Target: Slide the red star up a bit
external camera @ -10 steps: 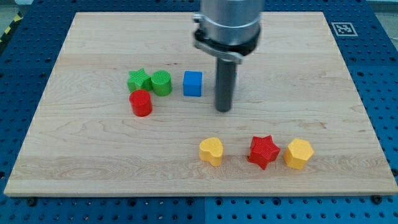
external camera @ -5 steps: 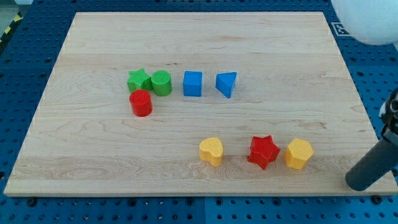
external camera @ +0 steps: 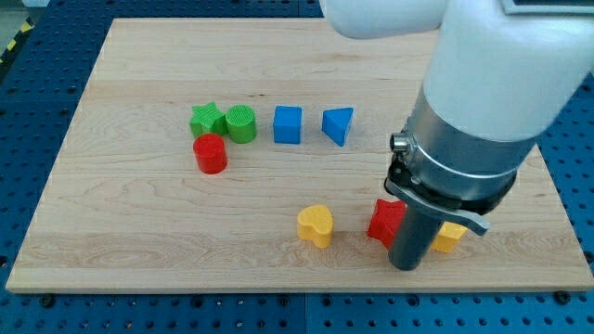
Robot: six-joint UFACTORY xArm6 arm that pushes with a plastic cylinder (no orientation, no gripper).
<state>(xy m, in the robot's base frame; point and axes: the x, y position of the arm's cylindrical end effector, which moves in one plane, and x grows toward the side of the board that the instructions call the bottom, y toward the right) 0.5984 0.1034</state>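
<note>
The red star [external camera: 382,222] lies near the view's bottom, right of the middle, partly hidden by the rod. My tip [external camera: 406,265] rests on the board just below and right of the star, close against its lower right edge. A yellow block [external camera: 450,237] shows only a little to the rod's right. A yellow heart-like block [external camera: 316,224] lies to the star's left.
A green star [external camera: 206,119], a green cylinder [external camera: 241,123] and a red cylinder [external camera: 211,153] cluster at the left. A blue cube [external camera: 288,124] and a blue triangle [external camera: 339,124] lie in the middle. The wooden board's bottom edge [external camera: 278,289] is near my tip.
The rod went from the middle of the board out towards the board's right edge, and has now come back to just below and right of the red star. The star has shifted slightly up and left; the other blocks have not moved.
</note>
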